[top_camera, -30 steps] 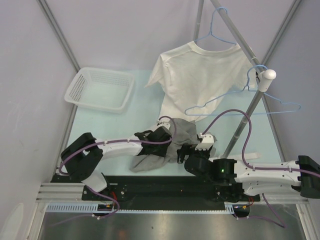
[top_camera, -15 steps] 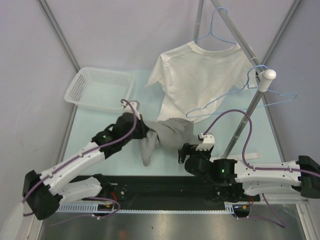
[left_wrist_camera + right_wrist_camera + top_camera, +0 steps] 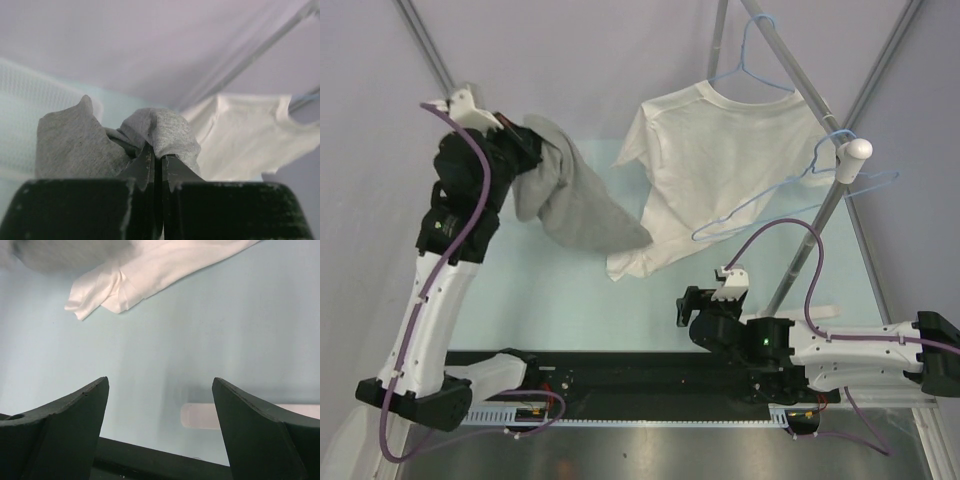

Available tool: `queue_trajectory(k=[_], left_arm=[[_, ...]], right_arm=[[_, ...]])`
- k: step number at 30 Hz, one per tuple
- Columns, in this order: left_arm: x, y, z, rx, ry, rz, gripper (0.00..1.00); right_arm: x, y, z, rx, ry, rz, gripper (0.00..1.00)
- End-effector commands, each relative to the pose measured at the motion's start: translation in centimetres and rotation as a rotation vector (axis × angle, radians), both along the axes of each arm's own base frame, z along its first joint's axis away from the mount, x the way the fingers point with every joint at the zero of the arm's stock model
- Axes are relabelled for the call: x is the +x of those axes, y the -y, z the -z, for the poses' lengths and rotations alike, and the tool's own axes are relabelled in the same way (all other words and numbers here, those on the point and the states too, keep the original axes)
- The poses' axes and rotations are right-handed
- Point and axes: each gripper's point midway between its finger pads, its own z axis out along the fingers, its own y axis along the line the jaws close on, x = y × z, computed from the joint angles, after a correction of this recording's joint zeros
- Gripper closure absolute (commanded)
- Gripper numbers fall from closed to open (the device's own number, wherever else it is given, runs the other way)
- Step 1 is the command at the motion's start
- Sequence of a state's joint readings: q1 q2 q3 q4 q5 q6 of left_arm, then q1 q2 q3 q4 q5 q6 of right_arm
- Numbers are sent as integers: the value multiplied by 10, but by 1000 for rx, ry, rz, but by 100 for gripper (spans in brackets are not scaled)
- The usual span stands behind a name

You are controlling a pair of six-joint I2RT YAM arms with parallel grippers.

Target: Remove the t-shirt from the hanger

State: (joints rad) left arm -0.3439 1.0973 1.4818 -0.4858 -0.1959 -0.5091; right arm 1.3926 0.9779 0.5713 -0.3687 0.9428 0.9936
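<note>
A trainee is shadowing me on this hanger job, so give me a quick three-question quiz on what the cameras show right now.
1. Fill in: the white t-shirt hangs on a ____ hanger.
2. What does the left gripper hold? A) the hanger B) the grey garment C) nothing
3. True or false: the right gripper is shut on cloth.
Key: 1 blue. 2 B. 3 false: it is open and empty, low over the table.

Lab test booth: plain walls, alu frame poles.
</note>
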Motion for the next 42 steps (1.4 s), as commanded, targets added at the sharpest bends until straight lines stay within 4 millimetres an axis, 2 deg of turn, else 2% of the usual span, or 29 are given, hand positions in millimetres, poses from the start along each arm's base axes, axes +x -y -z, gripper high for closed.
queue_trajectory(k=[1, 2, 3, 4, 6, 9, 10, 11, 12, 13, 14, 15, 17, 18, 20, 21, 23, 24, 26, 29, 32, 35, 36, 38, 39, 42], left_arm=[[10, -33, -115, -44, 270, -76, 100], [11, -39, -130, -56, 298, -93, 100], [23, -50, -136, -61, 308, -130, 100], [17, -56, -166, -91, 389, -144, 100], [19, -68, -196, -114, 489, -180, 100], [30, -81, -207, -125, 523, -214, 100], [45, -82, -202, -142, 494, -210, 100], [53, -88, -198, -143, 474, -216, 100], [59, -84, -193, -141, 445, -181, 99], [76, -84, -178, -145, 401, -174, 100], [83, -86, -168, -144, 374, -173, 100], [95, -87, -146, -142, 318, -177, 100], [106, -89, -120, -153, 260, -194, 100], [118, -102, -91, -149, 207, -232, 100], [126, -108, -63, -157, 160, -261, 100], [134, -110, -35, -152, 107, -274, 100], [141, -115, -3, -148, 56, -306, 100], [148, -116, 24, -155, 20, -317, 100], [159, -117, 56, -145, -41, -320, 100], [169, -114, 89, -126, -113, -305, 100], [170, -123, 113, -135, -204, -341, 100], [163, -136, 125, -202, -224, -377, 100], [154, -140, 107, -218, -176, -381, 100], [143, -157, 93, -238, -115, -420, 100], [132, -163, 74, -242, -64, -439, 100], [118, -186, 44, -236, 9, -505, 100]], right_arm=[[8, -12, -31, 76, 51, 31, 11], [7, -14, -32, 77, 50, 25, 11], [7, -16, -32, 77, 48, 19, 11], [7, -19, -34, 76, 46, 16, 11], [6, -22, -34, 67, 44, 5, 11], [6, -27, -35, 55, 38, -2, 11], [7, -28, -34, 50, 36, -1, 11], [7, -29, -36, 53, 37, -3, 11], [6, -30, -35, 49, 36, -4, 11], [7, -30, -36, 53, 35, -2, 11], [6, -29, -34, 49, 34, -2, 11], [6, -30, -34, 54, 34, -2, 11], [6, -31, -33, 53, 32, -5, 11], [6, -32, -33, 55, 31, -8, 11], [6, -32, -32, 54, 29, -8, 11], [5, -33, -31, 51, 28, -11, 11], [5, -33, -31, 55, 27, -8, 11], [5, -33, -32, 59, 26, -8, 12], [4, -33, -31, 58, 24, -10, 12], [3, -32, -31, 59, 20, -10, 12], [2, -31, -29, 57, 16, -7, 12], [2, -31, -27, 53, 15, -4, 12], [2, -31, -27, 55, 15, -6, 12], [2, -32, -27, 55, 13, -9, 11], [1, -31, -27, 53, 13, -9, 12], [0, -32, -23, 60, 4, -8, 11]])
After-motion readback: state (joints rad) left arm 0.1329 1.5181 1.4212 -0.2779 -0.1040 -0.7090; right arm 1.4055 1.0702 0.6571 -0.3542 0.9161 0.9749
